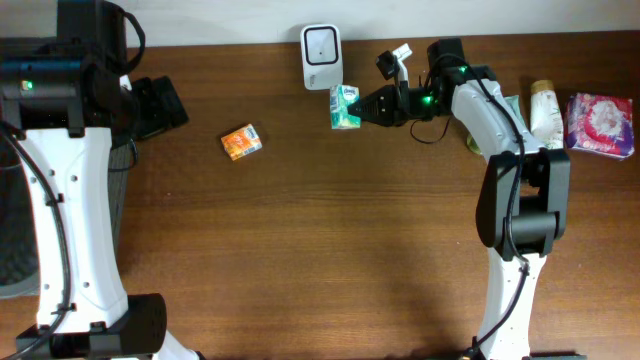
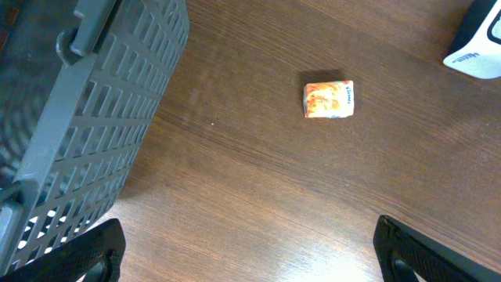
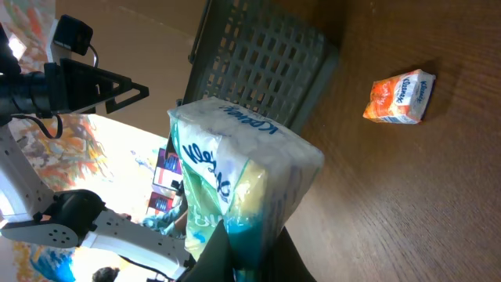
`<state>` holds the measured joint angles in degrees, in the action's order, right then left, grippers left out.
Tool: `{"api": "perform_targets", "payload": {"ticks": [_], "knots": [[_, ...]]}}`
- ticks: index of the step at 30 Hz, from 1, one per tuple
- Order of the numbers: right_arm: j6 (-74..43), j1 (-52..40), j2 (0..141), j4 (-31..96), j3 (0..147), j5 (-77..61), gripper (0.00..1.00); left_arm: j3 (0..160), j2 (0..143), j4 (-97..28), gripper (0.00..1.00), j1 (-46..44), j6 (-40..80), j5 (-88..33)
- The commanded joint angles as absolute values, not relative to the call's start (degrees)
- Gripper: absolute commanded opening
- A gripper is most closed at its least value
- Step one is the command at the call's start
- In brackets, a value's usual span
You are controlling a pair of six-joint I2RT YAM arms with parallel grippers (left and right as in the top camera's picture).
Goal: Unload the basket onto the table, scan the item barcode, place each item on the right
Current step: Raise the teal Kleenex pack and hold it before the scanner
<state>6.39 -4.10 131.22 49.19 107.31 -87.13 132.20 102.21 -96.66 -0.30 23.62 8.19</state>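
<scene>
Green tissue pack (image 1: 345,107) | pinched by right fingers (image 3: 207,262) | beside scanner (image 1: 321,55)

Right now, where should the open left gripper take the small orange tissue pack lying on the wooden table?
From straight above, closing on the two long edges of the small orange tissue pack, across its narrower span. It lies flat on the brown wooden table, sides free. The open left gripper likely needs turning to match its slight skew.

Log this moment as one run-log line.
right claw: shut on green tissue pack | green tissue pack: held close to scanner | left claw: open, empty | orange pack: on table, untouched
</scene>
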Motion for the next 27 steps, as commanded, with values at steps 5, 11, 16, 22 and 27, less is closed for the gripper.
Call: {"api": "perform_targets", "payload": {"ticks": [5,11,16,22,27], "knots": [[7.0,-4.1,130.9,49.0,108.0,-88.9,0.04,132.4,101.3,-96.7,0.99,-0.2,24.0,8.4],[7.0,-4.1,130.9,49.0,108.0,-88.9,0.04,132.4,101.3,-96.7,0.99,-0.2,24.0,8.4],[7.0,-4.1,130.9,49.0,108.0,-88.9,0.04,132.4,101.3,-96.7,0.99,-0.2,24.0,8.4],[-9.8,-12.6,130.8,51.0,113.7,-43.6,0.04,132.4,101.3,-96.7,0.99,-0.2,24.0,8.4],[-7.2,-21.0,130.9,56.7,127.3,10.3,0.04,132.4,101.3,-96.7,0.99,-0.2,24.0,8.4]]}}
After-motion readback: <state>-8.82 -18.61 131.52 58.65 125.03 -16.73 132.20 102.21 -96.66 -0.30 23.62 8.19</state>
